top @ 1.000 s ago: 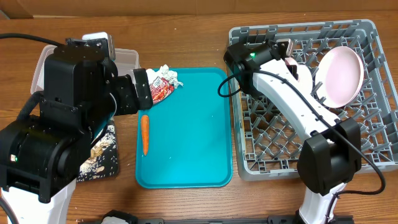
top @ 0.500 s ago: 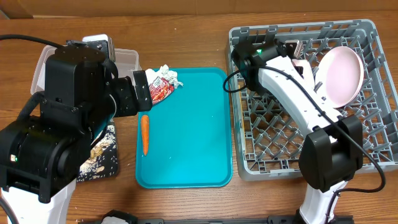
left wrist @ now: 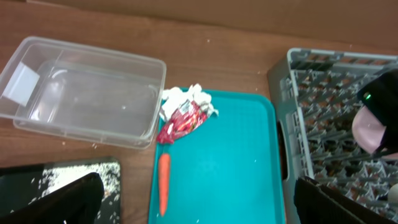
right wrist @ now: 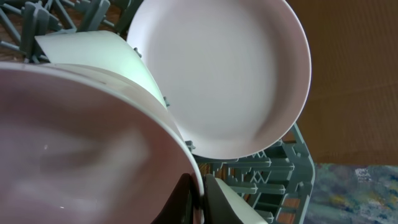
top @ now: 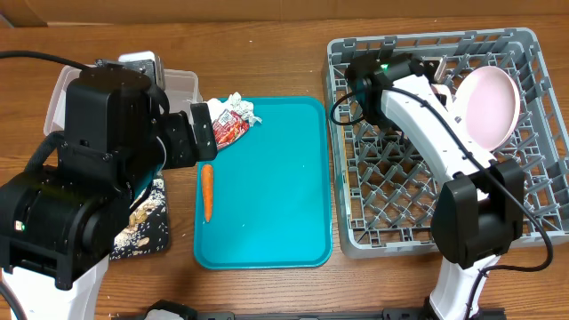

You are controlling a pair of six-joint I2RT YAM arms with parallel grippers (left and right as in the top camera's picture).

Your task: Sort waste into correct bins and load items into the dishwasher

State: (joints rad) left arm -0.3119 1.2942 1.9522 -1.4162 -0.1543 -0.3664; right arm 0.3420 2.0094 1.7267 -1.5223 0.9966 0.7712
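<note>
Bowl (right wrist: 81,143) rim clamped in right pincer (right wrist: 198,200), over grey dish rack (top: 373,204). Pink plate (right wrist: 217,74) stands on edge in rack's far right corner, just beside it. Left pincer (left wrist: 196,186) spread wide, holding nothing, above teal tray (top: 276,196) carrying red wrapper (left wrist: 182,122), crumpled paper (left wrist: 186,96), carrot (left wrist: 163,186). Clear tub (left wrist: 81,93) on counter (left wrist: 217,50) beside tray.

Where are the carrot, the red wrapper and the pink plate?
carrot (top: 207,193), overhead view, middle of its body.
red wrapper (left wrist: 181,124), left wrist view, centre of the wrapper.
pink plate (top: 487,107), overhead view, middle of its face.
</note>
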